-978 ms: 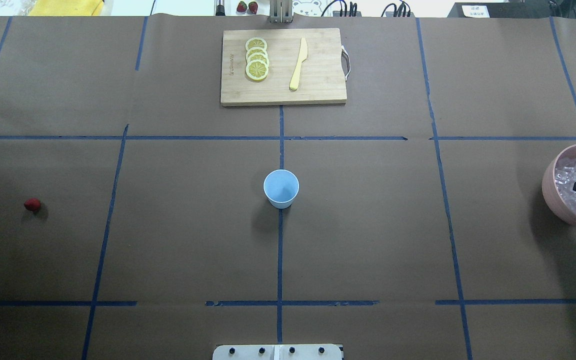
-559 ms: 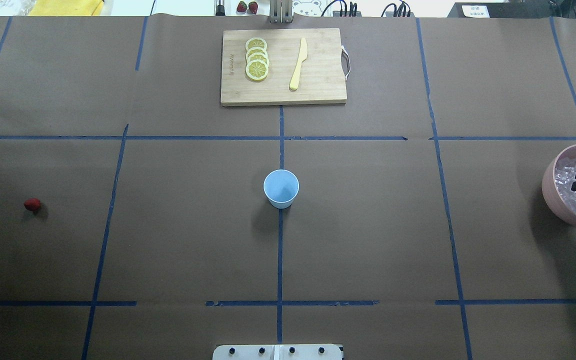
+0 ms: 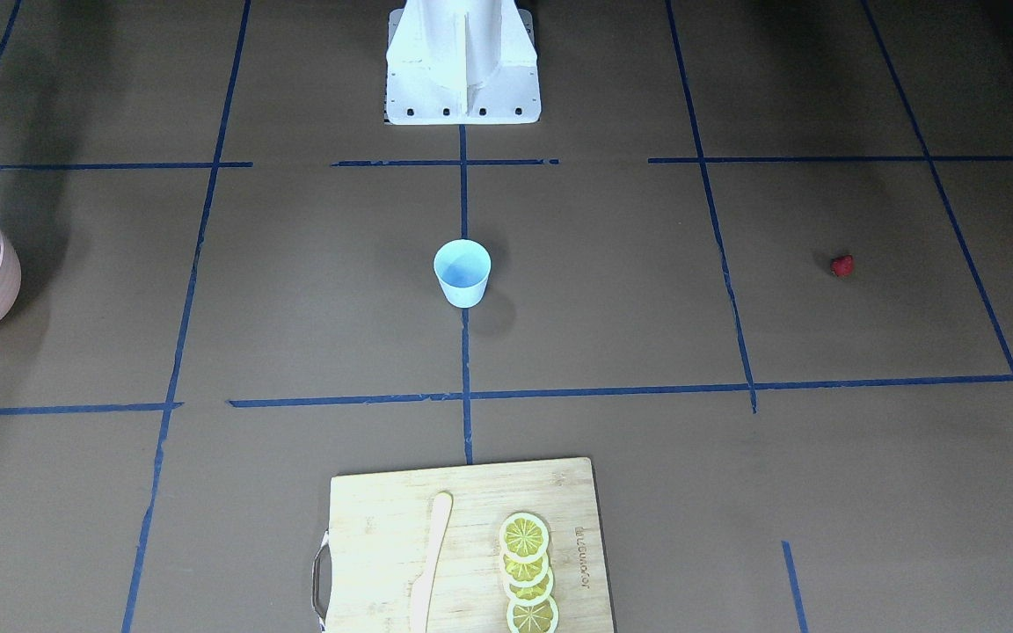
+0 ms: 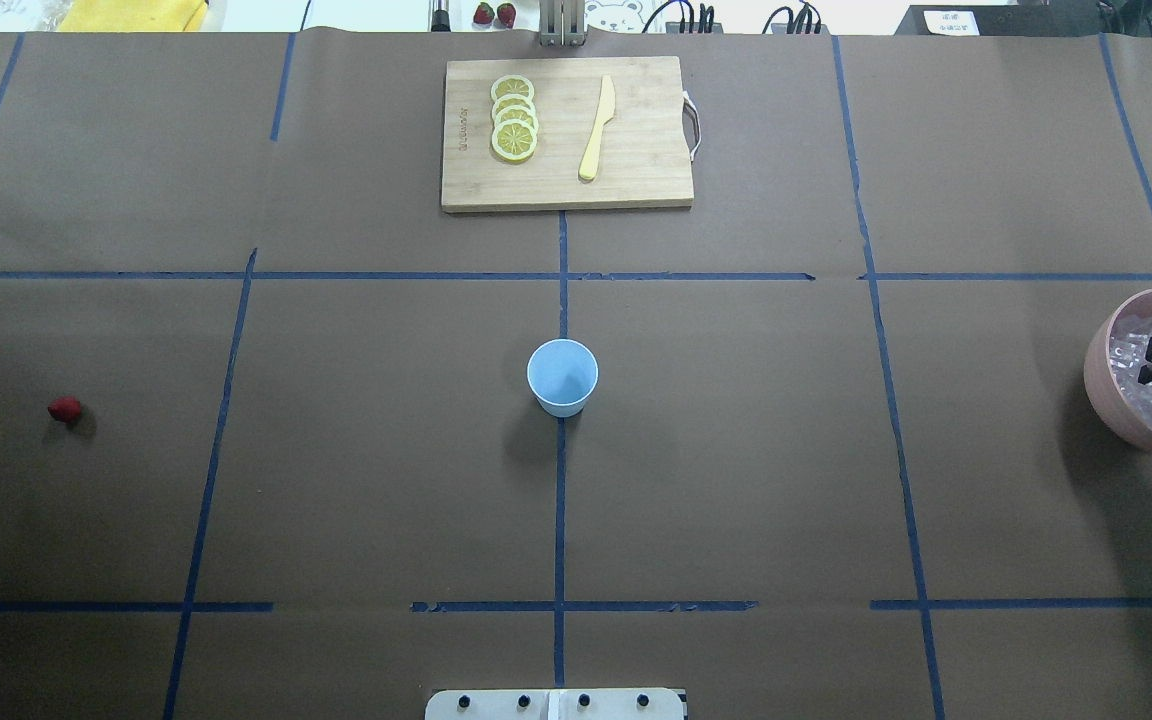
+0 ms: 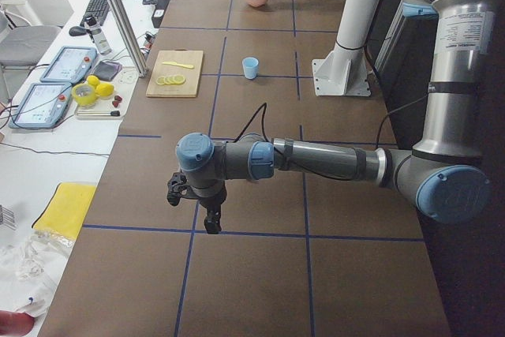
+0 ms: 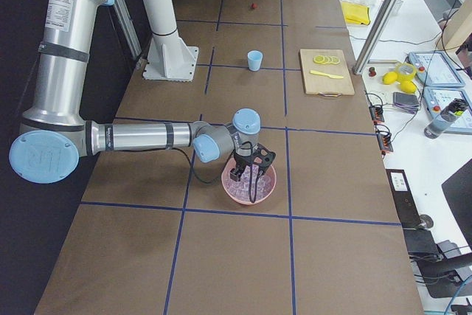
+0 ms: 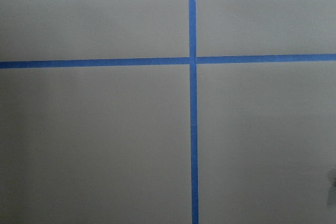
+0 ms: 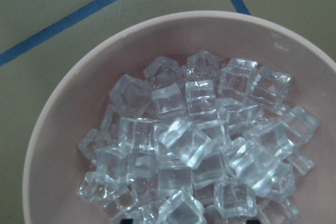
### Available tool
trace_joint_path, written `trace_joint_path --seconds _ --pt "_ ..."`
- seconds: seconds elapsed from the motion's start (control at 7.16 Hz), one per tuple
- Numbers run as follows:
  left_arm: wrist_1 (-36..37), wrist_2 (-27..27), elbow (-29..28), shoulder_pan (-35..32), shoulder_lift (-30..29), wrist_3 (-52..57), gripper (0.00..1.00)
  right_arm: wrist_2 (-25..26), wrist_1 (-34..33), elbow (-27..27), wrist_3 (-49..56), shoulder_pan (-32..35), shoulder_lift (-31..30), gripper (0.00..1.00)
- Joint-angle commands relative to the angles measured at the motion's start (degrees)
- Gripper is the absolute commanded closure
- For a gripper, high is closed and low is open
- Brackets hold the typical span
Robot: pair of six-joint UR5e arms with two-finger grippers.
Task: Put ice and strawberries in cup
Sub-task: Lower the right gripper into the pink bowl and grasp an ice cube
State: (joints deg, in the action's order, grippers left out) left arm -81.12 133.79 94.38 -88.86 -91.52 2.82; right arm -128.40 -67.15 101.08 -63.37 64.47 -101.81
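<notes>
Pink bowl [image 8: 68,103] heaped with ice [image 8: 194,145] — right fingers [image 6: 236,173] spread wide just over cubes, gripping nothing. Cup [image 4: 562,377] mid-counter [image 4: 736,450], upright, empty, free room all round. Strawberry [image 4: 64,408] alone, far out on left side. Left fingers [image 5: 211,222] high over bare counter near its end — spread can't be told.

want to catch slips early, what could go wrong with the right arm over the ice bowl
The small clear ice cubes lie heaped in the round pink bowl, so the right jaws may pinch two or none. The small light-blue plastic cup stands far from the bowl; a slick cube could drop on the way.
</notes>
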Motion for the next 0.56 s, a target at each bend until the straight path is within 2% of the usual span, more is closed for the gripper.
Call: trace_joint_path --seconds 0.0,0.28,0.42 --pt "0.0 0.0 0.0 0.0 0.0 0.1 0.00 0.2 0.0 -0.1 0.0 0.0 0.1 0.26" --pt "0.0 0.0 0.0 0.0 0.0 0.1 0.00 0.7 0.0 -0.2 0.1 0.0 0.1 0.26" --pt "0.0 0.0 0.1 0.0 0.0 0.1 0.00 0.8 0.0 -0.1 0.1 0.0 0.1 0.29"
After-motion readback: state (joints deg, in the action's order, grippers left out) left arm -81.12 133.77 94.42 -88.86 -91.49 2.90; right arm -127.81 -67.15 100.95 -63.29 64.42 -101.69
